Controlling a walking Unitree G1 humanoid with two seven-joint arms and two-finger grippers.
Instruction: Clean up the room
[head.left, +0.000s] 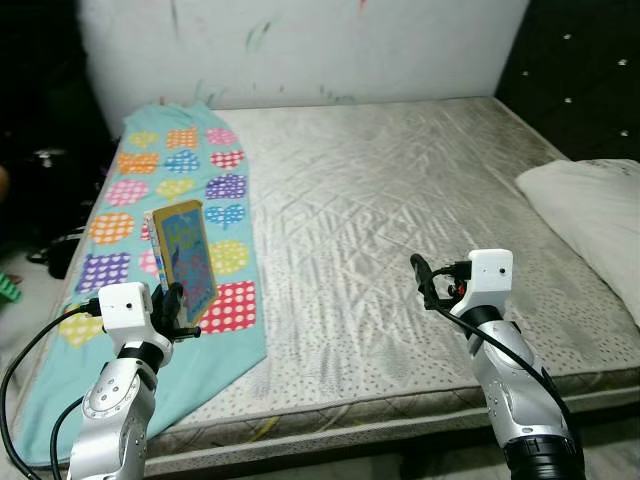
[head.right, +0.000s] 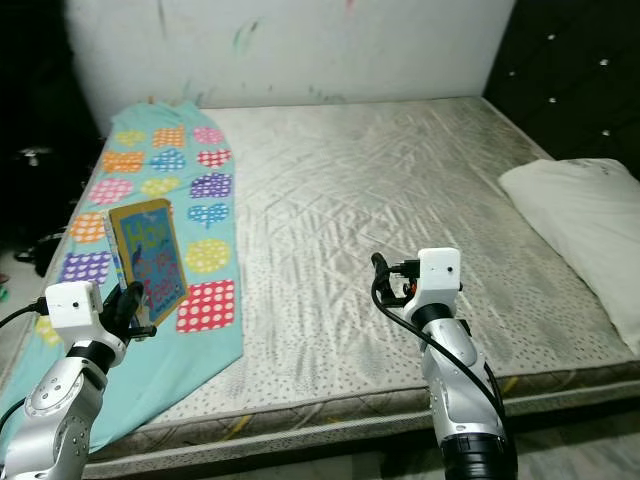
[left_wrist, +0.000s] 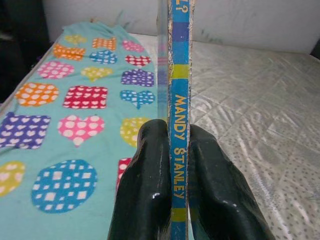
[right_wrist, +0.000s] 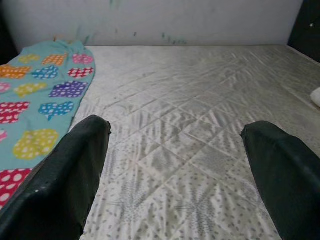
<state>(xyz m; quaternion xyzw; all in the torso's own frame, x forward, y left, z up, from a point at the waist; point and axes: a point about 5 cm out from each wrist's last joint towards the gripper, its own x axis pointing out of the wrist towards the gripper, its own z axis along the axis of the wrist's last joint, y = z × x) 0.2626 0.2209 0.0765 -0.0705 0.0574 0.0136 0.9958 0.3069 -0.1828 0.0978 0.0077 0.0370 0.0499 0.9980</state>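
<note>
While the left hand (head.left: 176, 306) clamps a children's book (head.left: 187, 258) upright, the right hand (right_wrist: 175, 165) idles with fingers spread wide.

Gripped near its lower edge, spine toward the wrist camera, the book stands lifted above the patterned turquoise blanket (head.left: 190, 170) along the bed's (head.left: 400, 200) left side, apparently so it can be carried off for tidying. The right hand hovers over bare quilted mattress, holding nothing. A white pillow (head.left: 590, 215) lies at the bed's right edge.

Bare quilted mattress (head.left: 400, 210) against a paint-smeared white wall (head.left: 330, 45), dark tufted headboard (head.left: 580, 80) right
</note>
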